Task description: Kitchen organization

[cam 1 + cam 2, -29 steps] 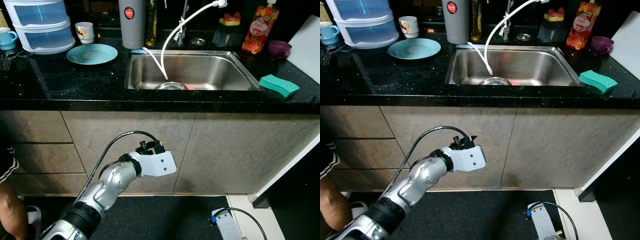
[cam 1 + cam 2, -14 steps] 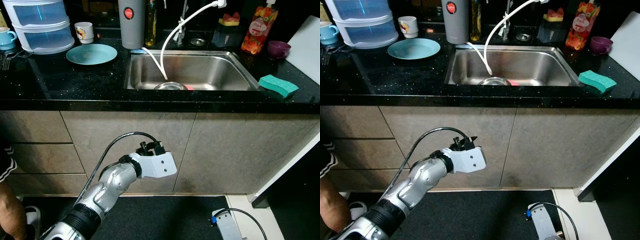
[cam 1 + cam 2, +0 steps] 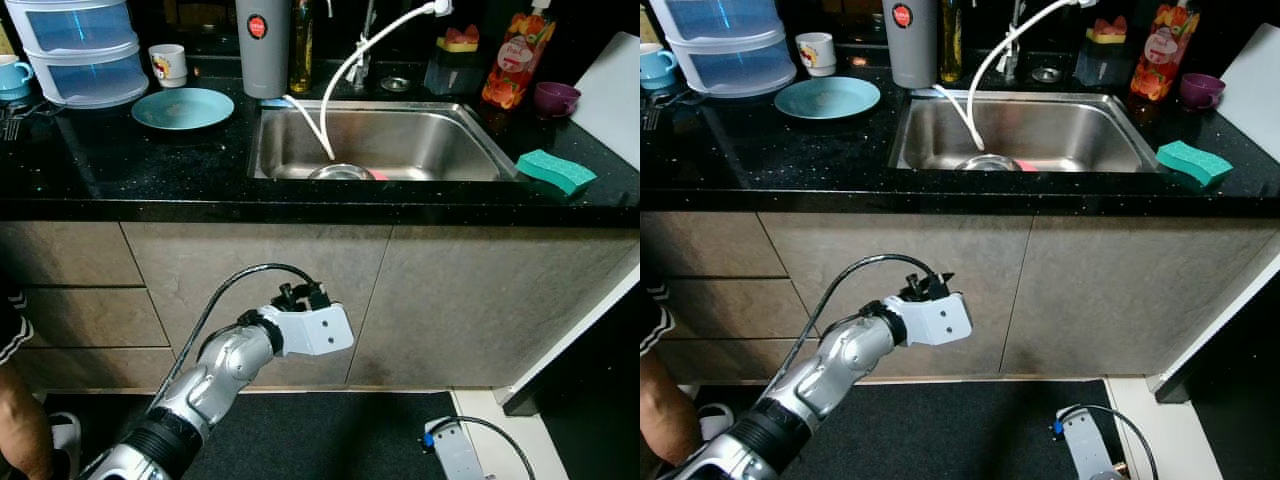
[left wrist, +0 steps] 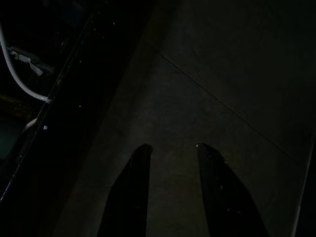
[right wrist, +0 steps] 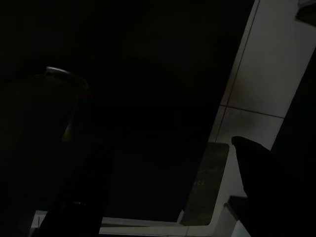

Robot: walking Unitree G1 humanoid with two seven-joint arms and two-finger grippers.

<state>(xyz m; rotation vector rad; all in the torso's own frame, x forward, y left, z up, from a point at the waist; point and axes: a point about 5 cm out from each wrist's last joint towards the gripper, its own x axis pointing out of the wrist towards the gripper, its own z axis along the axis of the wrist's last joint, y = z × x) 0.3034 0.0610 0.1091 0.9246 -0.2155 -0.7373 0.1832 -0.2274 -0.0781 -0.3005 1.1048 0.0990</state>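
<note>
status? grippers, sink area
Left gripper open, empty, facing cabinet front below counter. Right arm idle, low. Metal bowl in sink; hose dangles over it.

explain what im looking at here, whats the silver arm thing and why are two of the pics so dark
The silver arm is the left arm of a humanoid house robot standing at a kitchen counter. The two bright pictures come from the two eyes of a camera on its head, looking down. The two dark ones come from cameras on its wrists, which sit low in the shade.

The left gripper points at the cabinet front below the counter; its two black fingers stand apart and hold nothing. The right wrist view is too dark to judge.

On the counter: a teal plate, a white mug, stacked tubs, a grey flask and a green sponge. A white hose hangs into the sink.
</note>
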